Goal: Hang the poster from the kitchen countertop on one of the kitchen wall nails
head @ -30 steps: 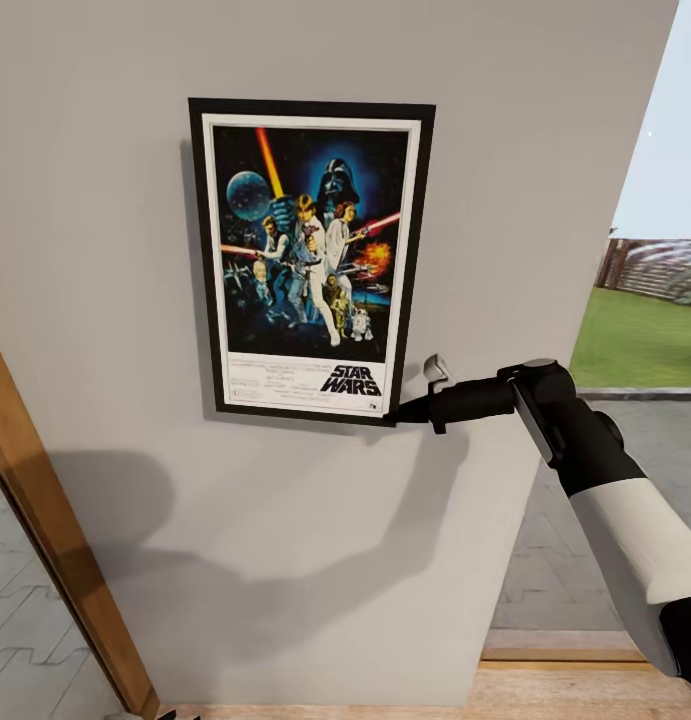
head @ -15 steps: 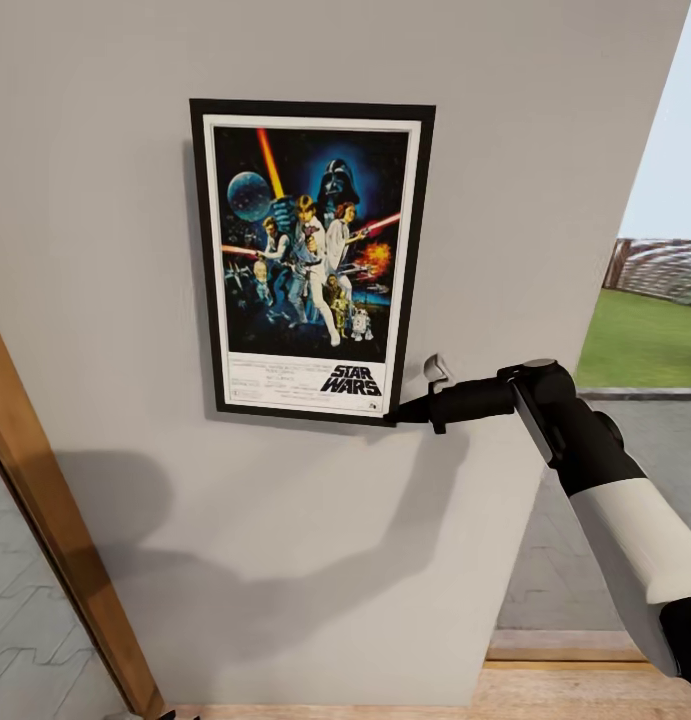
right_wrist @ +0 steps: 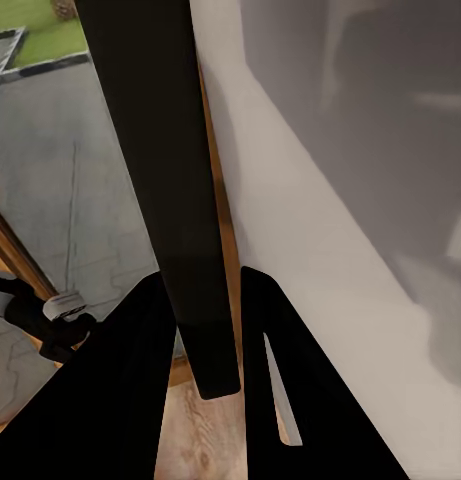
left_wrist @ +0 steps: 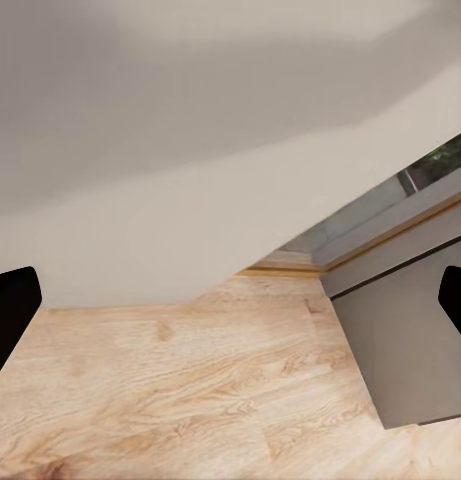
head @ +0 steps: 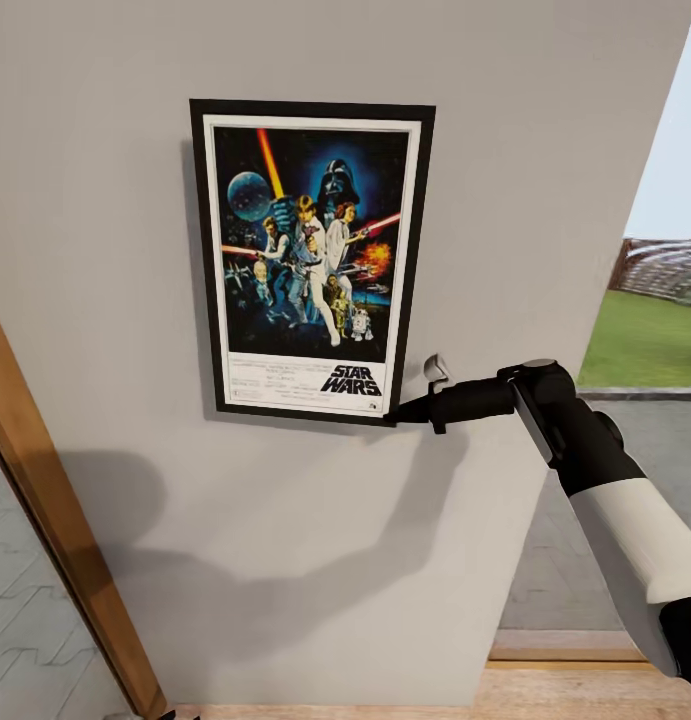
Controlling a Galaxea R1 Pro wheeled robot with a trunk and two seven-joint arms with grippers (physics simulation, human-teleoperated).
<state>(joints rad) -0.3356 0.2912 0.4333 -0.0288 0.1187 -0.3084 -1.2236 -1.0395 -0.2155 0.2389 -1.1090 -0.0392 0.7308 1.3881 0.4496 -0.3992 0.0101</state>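
Held in front of the plain pale-grey wall (head: 545, 150) is one upright rectangular Star Wars poster (head: 310, 262) with a black frame and white border, flat and level. At its lower right corner the single black right gripper (head: 397, 413) meets the frame; from the right wrist, its two fingers (right_wrist: 140, 380) pinch the frame's dark edge (right_wrist: 170, 200). Seen from the left wrist, the left gripper's (left_wrist: 230, 305) two black fingertips (left_wrist: 10, 310) stand wide apart over a light wooden floor (left_wrist: 190, 400). One slanted wooden door frame (head: 55, 520) stands at the left.
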